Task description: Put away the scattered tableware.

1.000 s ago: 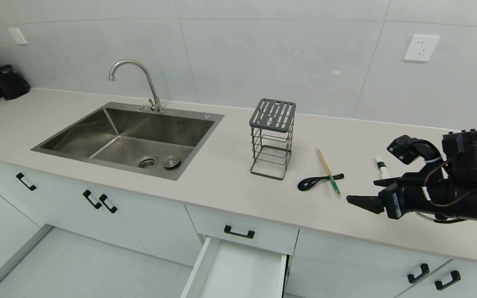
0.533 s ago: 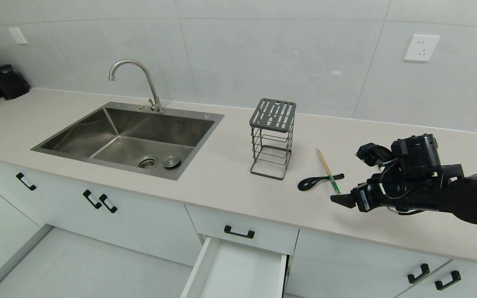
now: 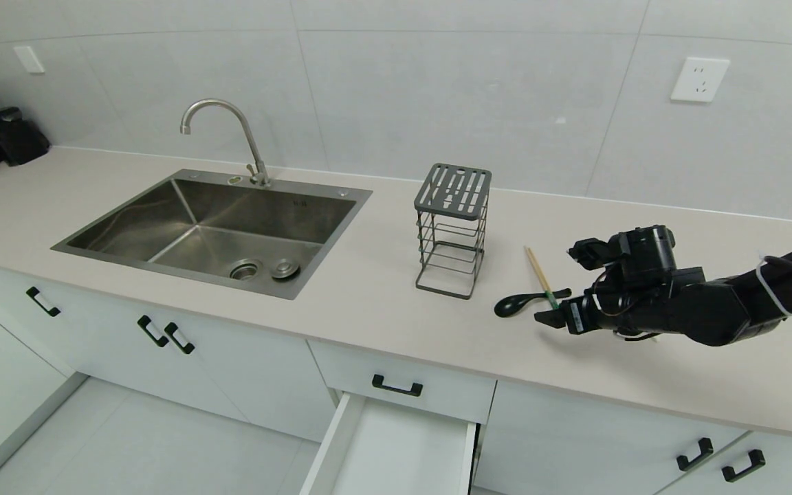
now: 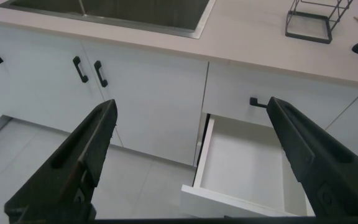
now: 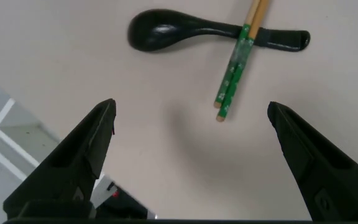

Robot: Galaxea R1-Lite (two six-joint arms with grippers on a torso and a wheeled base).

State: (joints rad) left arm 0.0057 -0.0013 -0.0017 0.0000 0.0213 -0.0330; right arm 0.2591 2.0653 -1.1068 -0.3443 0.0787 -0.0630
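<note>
- Black glossy spoon (image 5: 166, 31) lies on the pale beige countertop (image 5: 179, 168) just ahead of the right gripper (image 5: 190, 109), whose jaws stand wide apart, holding nothing.
- Green-tipped wooden chopsticks (image 5: 236, 68) cross the spoon's handle, touching it.
- Risk: closing on either item may drag or scatter the other.
- Left gripper (image 4: 191, 109): jaws wide, empty.

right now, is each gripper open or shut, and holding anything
left gripper: open, holding nothing
right gripper: open, holding nothing, close to the chopsticks lying across the black spoon
</note>
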